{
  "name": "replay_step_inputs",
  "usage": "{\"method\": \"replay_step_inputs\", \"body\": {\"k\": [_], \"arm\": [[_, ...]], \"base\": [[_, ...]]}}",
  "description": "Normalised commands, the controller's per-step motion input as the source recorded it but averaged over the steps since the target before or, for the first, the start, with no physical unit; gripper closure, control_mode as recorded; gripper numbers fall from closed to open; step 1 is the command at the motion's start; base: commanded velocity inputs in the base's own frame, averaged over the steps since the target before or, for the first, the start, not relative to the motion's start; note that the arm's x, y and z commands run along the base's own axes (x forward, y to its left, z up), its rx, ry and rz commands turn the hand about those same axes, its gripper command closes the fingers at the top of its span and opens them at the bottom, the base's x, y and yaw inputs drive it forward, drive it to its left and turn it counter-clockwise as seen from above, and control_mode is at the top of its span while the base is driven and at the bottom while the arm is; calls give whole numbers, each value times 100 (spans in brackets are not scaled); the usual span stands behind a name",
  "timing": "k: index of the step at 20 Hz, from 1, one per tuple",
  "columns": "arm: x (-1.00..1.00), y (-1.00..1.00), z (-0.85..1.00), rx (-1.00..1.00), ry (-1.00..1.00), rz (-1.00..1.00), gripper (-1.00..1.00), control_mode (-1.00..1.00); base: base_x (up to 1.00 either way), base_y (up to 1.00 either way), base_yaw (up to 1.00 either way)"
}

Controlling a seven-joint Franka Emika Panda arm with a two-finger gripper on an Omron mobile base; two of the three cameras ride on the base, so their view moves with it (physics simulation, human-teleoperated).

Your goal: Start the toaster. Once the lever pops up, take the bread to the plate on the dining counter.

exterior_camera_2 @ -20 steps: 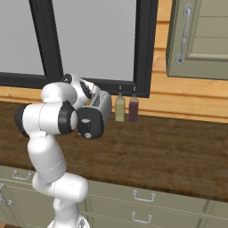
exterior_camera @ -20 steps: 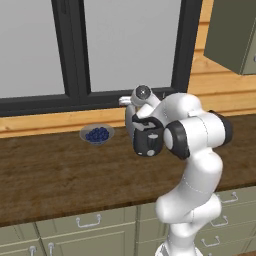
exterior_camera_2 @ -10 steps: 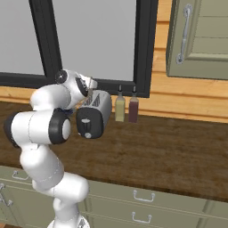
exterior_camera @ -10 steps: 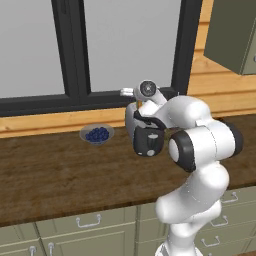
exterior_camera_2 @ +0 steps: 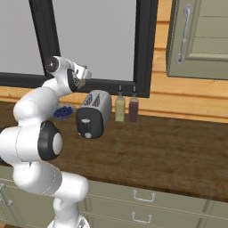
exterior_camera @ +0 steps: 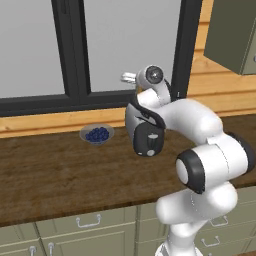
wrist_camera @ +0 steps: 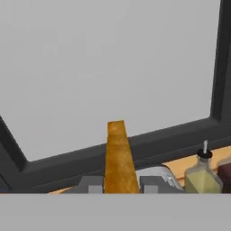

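Bread [wrist_camera: 119, 158] stays clamped in the tool [wrist_camera: 119, 184], now lifted higher above the toaster [exterior_camera_2: 93, 114].

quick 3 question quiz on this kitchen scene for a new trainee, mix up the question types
1. True or false: the gripper is shut on the bread.
2. What sits on the worktop directly beside the toaster, on the side away from the arm in the right base view?
A. a microwave
B. two bottles
C. a stack of mugs
3. In a few words: what is in the bowl near the window?

Key
1. True: the hand view shows the slice edge-on between the two fingertips.
2. B: a pale yellow bottle and a dark red bottle stand side by side.
3. Blueberries.
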Motion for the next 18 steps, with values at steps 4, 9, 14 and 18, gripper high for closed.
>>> {"method": "replay_step_inputs", "body": {"k": [4, 9, 14, 18], "arm": [[-58, 0, 100, 2, 23, 0, 100, -100], [-77, -1, 84, 0, 23, 0, 100, -100], [-99, -10, 19, -5, 12, -1, 100, -100], [-100, -14, 0, -9, 5, -1, 100, -100]], "base": [[0, 0, 0], [0, 0, 0], [0, 0, 0], [0, 0, 0]]}}
